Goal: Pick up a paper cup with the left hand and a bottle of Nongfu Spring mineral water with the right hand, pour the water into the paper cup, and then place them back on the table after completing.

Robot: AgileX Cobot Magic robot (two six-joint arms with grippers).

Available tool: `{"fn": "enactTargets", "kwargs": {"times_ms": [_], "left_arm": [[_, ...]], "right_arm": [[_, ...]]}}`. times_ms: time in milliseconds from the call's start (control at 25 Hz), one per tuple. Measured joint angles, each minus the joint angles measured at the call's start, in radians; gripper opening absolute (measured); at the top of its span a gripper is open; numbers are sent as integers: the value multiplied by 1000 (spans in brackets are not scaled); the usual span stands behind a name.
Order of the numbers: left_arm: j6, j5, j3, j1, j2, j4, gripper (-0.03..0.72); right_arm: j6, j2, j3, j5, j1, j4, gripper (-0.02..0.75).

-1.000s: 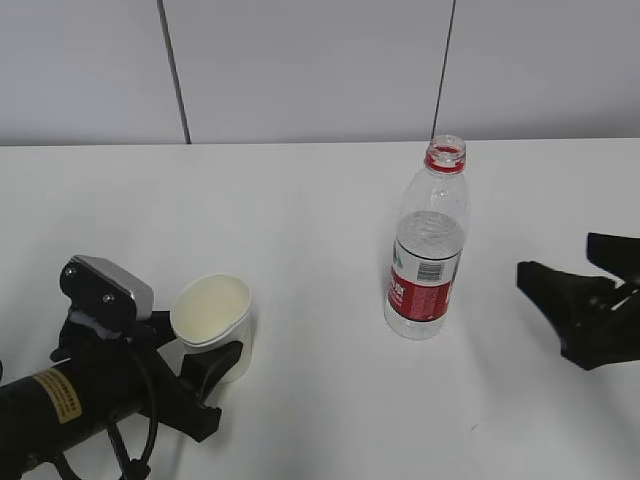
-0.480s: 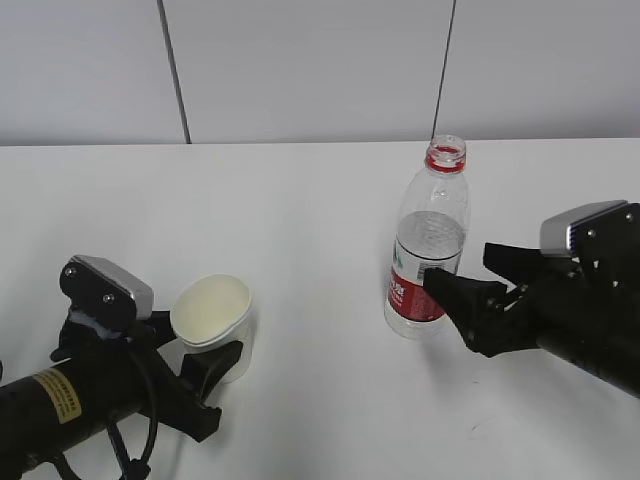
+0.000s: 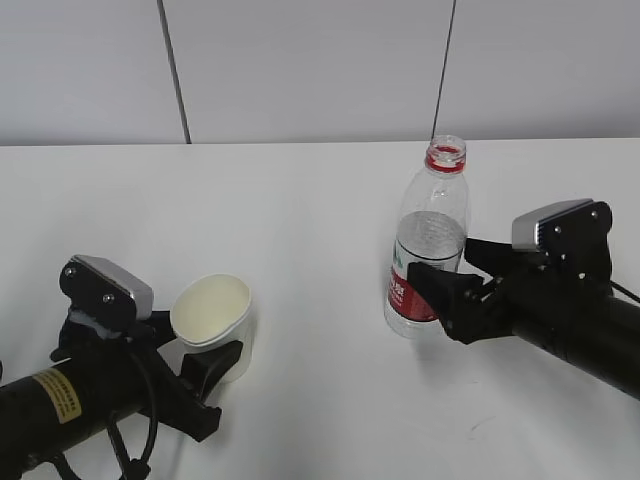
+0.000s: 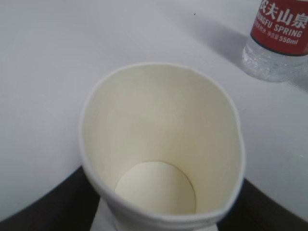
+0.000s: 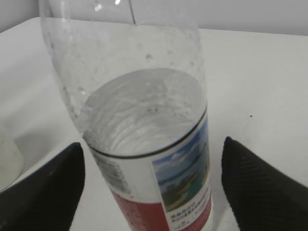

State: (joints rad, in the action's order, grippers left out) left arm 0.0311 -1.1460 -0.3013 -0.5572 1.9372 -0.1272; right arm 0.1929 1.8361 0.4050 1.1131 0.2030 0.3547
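Since half a second ago, the right hand (image 3: 440, 283) has been brought further in from the right, so that its two black fingers are now set wide on either side of the bottle (image 3: 428, 245), one in front and one behind; no contact can be confirmed. In the right wrist view the textured black fingers (image 5: 257, 190) are seen well apart, with gaps left beside the bottle (image 5: 149, 134).

One bottle is seen: clear, thin, ribbed plastic, rounded, with a red neck ring, an open mouth and a red-and-white label. It is stood upright on the table (image 3: 300, 200), which is smooth and plain white. The water (image 5: 144, 113) is held roughly halfway up, its surface lying just above the label.

One paper cup (image 3: 213, 325) is seen at lower left, white and matte, upright. It is gripped by the left hand (image 3: 200, 365), whose fingers are closed against its sides, and its rim (image 4: 161, 139) is squeezed into an uneven oval. The cup's inside is seen dry.
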Motion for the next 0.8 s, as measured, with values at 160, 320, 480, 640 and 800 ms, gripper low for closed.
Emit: {"fn": "enactTargets", "kwargs": {"times_ms": [160,320,480,640,800], "left_arm": [[0,0,0,0,0,1,436],[0,0,0,0,0,1,436],[0,0,0,0,0,1,435],[0,0,0,0,0,1,435],[0,0,-1,0,0,1,435]], "right_arm": [[-2,6,36,0,0,32,666],[-4,36,80,0,0,59,665],[-4,76,119,0,0,63,664],[-4,90,129,0,0,67,610],[-9,90,130,0,0,67,476]]}}
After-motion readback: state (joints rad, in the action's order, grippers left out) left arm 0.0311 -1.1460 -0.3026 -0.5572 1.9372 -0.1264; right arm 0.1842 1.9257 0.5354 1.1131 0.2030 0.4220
